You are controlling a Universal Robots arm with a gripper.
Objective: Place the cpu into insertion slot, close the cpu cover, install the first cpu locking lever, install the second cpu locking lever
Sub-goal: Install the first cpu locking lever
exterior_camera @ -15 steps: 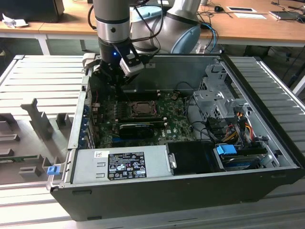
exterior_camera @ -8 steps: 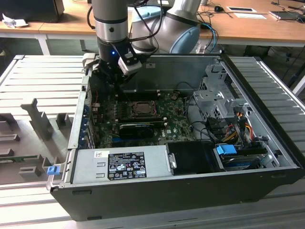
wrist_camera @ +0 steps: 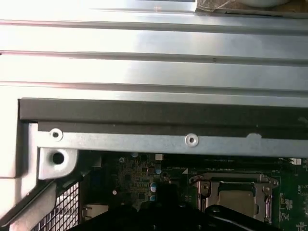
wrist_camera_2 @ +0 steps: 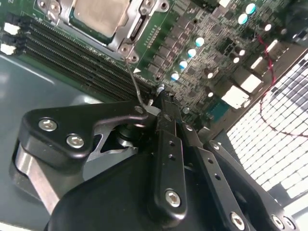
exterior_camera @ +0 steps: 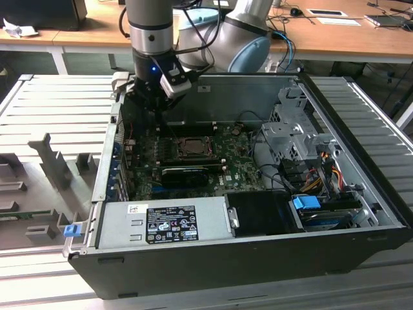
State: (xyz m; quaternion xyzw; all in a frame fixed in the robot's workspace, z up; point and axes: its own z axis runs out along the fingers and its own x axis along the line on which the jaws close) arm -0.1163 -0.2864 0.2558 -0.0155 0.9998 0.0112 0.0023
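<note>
Robot arm [exterior_camera: 150,32], grey and tubular, reaching straight down into an open black computer case [exterior_camera: 258,258].
The case lies on a slatted grey metal table [exterior_camera: 58,97], with wooden desks [exterior_camera: 335,39] behind. Over the green motherboard [exterior_camera: 239,171], the black gripper [wrist_camera_2: 161,96] holds its fingers pressed together at the tips, near the square metal-framed insertion slot [exterior_camera: 175,150]. A thin wire lever [wrist_camera_2: 134,79] runs from the slot to those tips. The silver metal cpu cover [wrist_camera_2: 121,39] lies shut over the pale square cpu [wrist_camera_2: 98,17], which is seated in the slot.
</note>
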